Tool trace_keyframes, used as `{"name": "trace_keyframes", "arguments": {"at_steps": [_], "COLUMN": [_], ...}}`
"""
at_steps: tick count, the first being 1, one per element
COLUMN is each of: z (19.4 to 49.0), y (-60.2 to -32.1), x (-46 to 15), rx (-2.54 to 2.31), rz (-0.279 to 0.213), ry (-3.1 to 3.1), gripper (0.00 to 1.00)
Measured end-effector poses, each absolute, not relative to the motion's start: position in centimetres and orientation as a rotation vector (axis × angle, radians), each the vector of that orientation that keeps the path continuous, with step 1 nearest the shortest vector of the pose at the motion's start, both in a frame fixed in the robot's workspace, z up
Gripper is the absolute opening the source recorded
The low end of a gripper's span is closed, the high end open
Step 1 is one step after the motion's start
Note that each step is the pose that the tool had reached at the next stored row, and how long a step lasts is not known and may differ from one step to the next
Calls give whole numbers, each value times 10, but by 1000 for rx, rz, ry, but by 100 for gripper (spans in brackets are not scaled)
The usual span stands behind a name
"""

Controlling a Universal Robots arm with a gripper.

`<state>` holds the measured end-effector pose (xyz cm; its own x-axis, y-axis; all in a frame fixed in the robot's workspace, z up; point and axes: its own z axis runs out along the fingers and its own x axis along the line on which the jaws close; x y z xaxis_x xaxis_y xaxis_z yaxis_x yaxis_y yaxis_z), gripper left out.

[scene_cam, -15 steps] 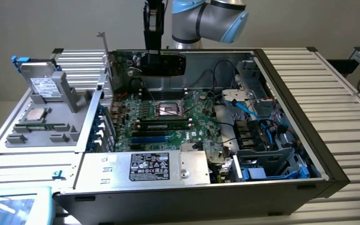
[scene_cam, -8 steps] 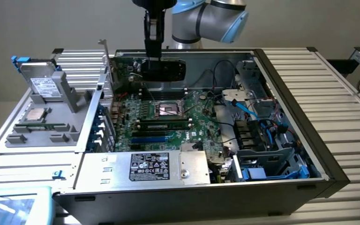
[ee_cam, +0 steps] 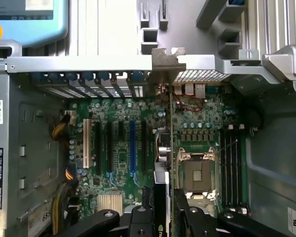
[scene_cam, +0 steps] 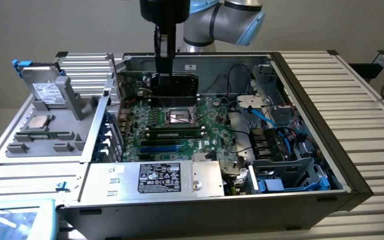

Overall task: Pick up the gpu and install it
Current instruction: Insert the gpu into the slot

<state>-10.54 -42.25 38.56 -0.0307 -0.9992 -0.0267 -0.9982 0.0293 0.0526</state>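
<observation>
Gripper [ee_cam: 165, 219]: jaws closed partway on the gpu [scene_cam: 176, 84], held edge-down over the motherboard [ee_cam: 121, 163] beside the CPU socket [ee_cam: 197, 174]. Handling note, as judged: keep it upright, bracket [ee_cam: 166, 55] square against the rear wall [ee_cam: 89, 62], and press straight and evenly.

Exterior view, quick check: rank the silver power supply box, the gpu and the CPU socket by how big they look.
1. silver power supply box, though it sits nearest the camera
2. gpu
3. CPU socket
</observation>
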Motion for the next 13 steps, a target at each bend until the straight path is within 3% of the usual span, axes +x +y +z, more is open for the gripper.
{"name": "trace_keyframes", "arguments": {"at_steps": [13], "z": [362], "y": [-446], "x": [-105], "rx": [2191], "rz": [-121], "ry": [-2251], "gripper": [27]}}
